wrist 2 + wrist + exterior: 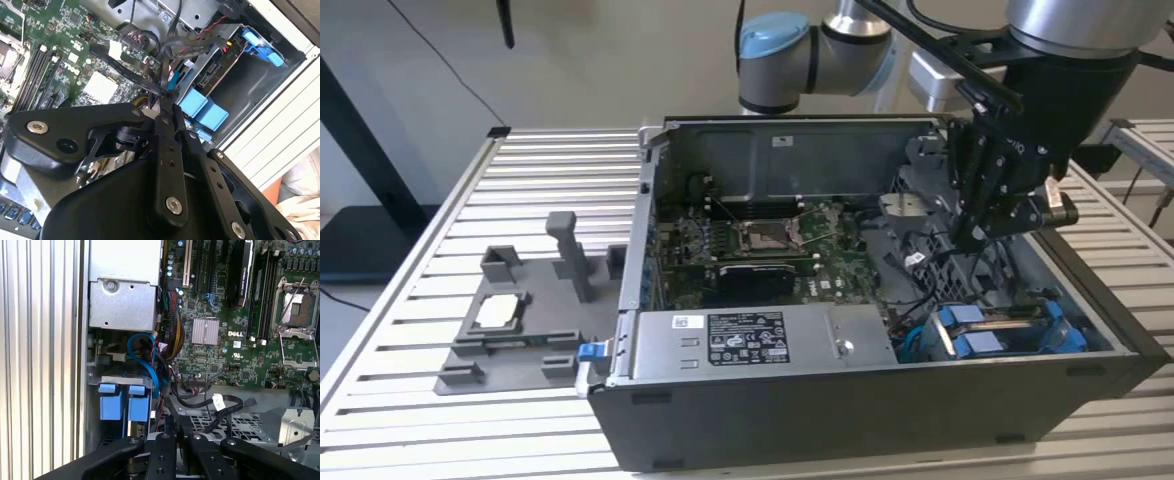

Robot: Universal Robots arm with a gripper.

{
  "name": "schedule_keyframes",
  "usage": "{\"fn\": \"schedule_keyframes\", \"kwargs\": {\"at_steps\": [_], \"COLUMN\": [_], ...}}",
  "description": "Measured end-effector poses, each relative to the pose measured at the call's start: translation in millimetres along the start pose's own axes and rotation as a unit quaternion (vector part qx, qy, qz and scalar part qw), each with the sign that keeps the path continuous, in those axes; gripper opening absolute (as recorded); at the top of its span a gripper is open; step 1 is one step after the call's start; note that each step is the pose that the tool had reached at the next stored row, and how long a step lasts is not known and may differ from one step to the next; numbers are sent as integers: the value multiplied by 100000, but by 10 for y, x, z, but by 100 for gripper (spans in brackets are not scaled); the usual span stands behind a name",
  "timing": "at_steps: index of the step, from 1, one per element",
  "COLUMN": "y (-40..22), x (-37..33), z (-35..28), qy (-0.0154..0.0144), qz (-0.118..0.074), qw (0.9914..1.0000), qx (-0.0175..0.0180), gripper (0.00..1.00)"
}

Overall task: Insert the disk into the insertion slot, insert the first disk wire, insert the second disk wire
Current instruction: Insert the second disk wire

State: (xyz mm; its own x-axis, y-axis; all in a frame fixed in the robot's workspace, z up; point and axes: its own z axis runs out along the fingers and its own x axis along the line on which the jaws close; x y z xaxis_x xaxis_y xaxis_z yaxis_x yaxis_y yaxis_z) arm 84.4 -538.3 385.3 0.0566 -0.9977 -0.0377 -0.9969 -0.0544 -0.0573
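We see the gripper (970, 240) inside the open computer case (854, 420), over the cables beside the motherboard (761, 245). In the second wrist view its fingertips (167, 100) are clenched on a thin black cable (150, 82). The disk (1001, 330) sits in the insertion slot (1101, 335) at the case's corner on the exterior view's right, blue carrier tabs at its mouth, near the gripper but apart from it, lower in the case. A grey fixture tray (507, 340) lies on the slatted table (427, 300).
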Motion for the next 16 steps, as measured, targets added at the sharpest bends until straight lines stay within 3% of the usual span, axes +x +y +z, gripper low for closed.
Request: {"fn": "schedule_keyframes", "kwargs": {"at_steps": [5,13,16], "y": [-12,-98,-121], "x": [19,92,137], "z": [10,58,81], "qy": [-14,-97,-112], "qz": [29,125,157], "qw": [100000,99985,99977], "qx": [-175,-1751,-2128], "gripper": [16,16,16]}}
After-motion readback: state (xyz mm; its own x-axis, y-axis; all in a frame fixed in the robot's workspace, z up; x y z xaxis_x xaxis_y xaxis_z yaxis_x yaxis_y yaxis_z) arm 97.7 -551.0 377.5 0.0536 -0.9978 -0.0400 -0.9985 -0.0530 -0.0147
